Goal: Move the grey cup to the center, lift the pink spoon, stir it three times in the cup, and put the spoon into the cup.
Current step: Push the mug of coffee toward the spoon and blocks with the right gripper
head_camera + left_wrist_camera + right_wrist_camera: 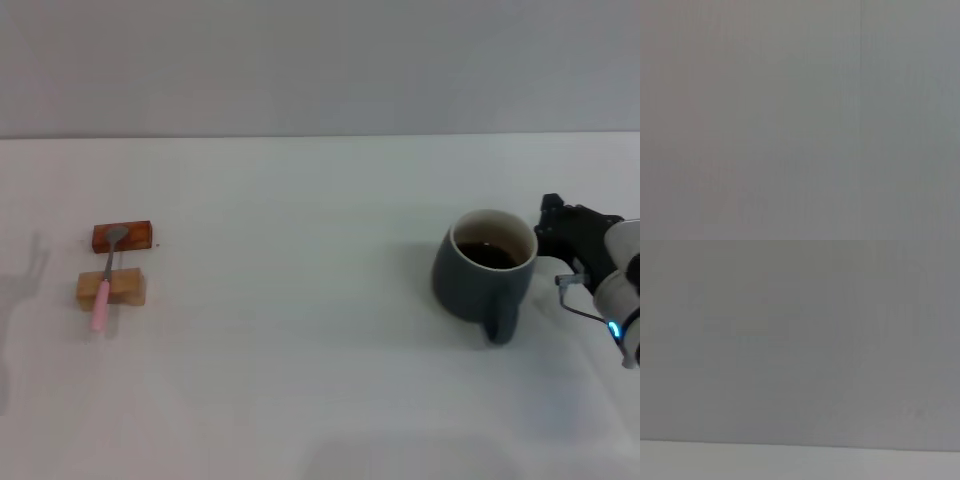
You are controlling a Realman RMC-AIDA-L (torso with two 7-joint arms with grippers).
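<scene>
Right now the right gripper (553,238) sits just beside the grey cup (484,272) at table right; finger state unreadable. Pink spoon (105,280) lies across two wooden blocks (111,288) at far left. No legible writing.

I can't judge the black right gripper (556,232): its arm runs off my head view's edge and its fingers blur together. Both wrist cameras give me only featureless grey.

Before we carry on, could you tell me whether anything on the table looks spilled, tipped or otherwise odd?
Nothing stands out. The cup stands upright, no spill visible, beside the right gripper. The spoon lies across two blocks.
</scene>
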